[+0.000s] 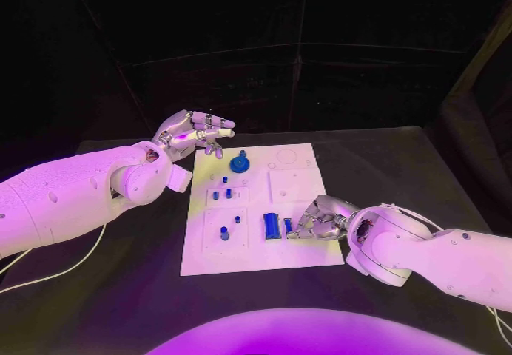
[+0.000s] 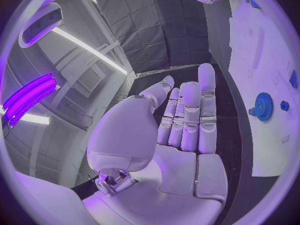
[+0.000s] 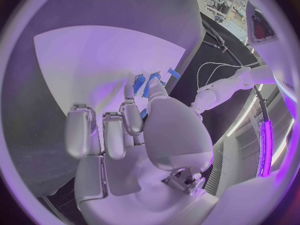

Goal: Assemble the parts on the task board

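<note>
Head view: a white task board (image 1: 299, 255) lies in the middle of a black counter (image 1: 395, 163). Small blue parts sit on it: a round gear-like part (image 1: 239, 162) near the far end, short pegs (image 1: 226, 180) in the middle, and two upright oblong parts (image 1: 272, 225) near the close end. The right hand (image 1: 317, 220) hovers over the board's near right edge, its fingers just beside the oblong parts, which lie toward the robot's left of them. Whether they touch a part cannot be told. The left hand (image 1: 194, 133) hovers off the board's far left corner, near the gear-like part, fingers loosely curled, holding nothing.

Left wrist view: the left hand's fingers (image 2: 187, 115) are straight and side by side, empty; the gear-like part (image 2: 263, 106) sits apart on the board.

Right wrist view: the right hand's fingers (image 3: 114, 132) bend toward the oblong parts (image 3: 145, 84), which stand just past the fingertips. This hand is clearly nearer them.
</note>
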